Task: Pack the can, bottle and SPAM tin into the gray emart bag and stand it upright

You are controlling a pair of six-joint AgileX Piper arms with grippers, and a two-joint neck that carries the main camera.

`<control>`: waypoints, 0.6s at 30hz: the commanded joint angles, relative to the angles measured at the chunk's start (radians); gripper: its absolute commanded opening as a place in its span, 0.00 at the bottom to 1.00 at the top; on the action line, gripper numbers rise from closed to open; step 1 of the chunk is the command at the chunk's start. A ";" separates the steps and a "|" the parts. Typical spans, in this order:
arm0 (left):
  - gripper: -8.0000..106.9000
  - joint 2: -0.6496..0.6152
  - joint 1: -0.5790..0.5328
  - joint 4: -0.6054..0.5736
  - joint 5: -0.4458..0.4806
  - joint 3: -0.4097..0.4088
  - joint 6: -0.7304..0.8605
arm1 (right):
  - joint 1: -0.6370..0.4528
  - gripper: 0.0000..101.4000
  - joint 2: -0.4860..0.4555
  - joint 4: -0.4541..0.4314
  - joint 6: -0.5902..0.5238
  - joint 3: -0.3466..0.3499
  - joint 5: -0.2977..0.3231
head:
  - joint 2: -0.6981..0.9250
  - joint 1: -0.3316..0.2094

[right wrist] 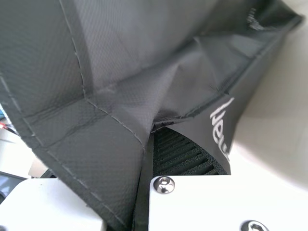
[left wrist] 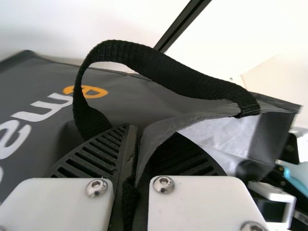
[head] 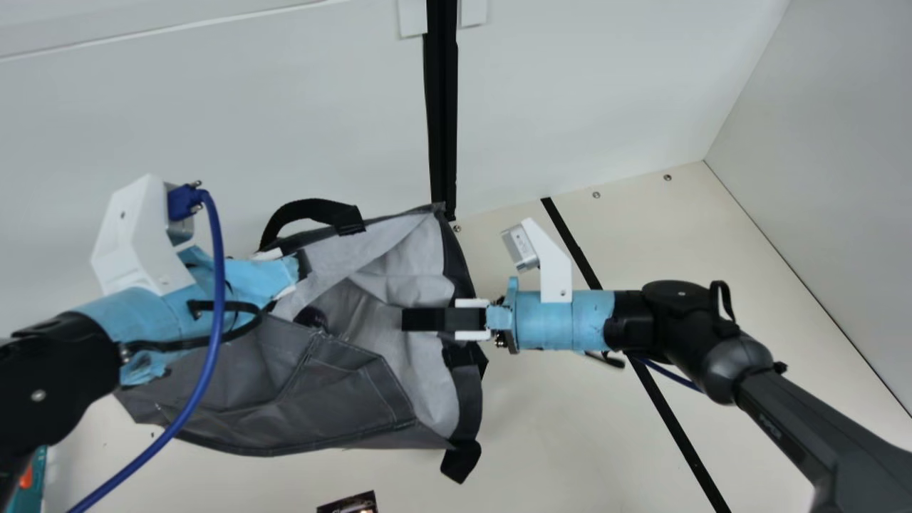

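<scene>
Bag (head: pixel 349 399) on table (head: pixel 556 434), mouth gaping. Left gripper (left wrist: pixel 138 130) pinched on its rim (left wrist: pixel 166 129) beside a handle (left wrist: pixel 159 67); right gripper (head: pixel 413 319) clamped on its side edge. Judged: light, limp fabric, prone to folding; best held by opposite stitched edges, drawn evenly apart.

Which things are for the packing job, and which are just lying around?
For the job:
- gray bag
- left gripper, pinching the bag's cloth
- right gripper, pinching the bag too

Probably just lying about:
- teal and orange thing, bottom-left corner of the main view
- dark thing at its bottom edge, too cut off to name
</scene>
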 commanded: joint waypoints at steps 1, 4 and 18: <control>0.00 -0.010 -0.001 0.014 0.010 -0.004 -0.011 | -0.012 0.00 -0.038 -0.001 0.027 -0.005 -0.007 | -0.001 -0.023; 0.00 -0.028 -0.009 0.047 0.028 -0.012 -0.033 | -0.031 0.00 -0.083 -0.008 0.062 -0.013 -0.007 | -0.001 -0.023; 0.00 -0.135 -0.060 0.162 0.142 -0.054 -0.131 | -0.103 0.00 -0.287 -0.056 0.245 -0.066 -0.007 | -0.001 -0.023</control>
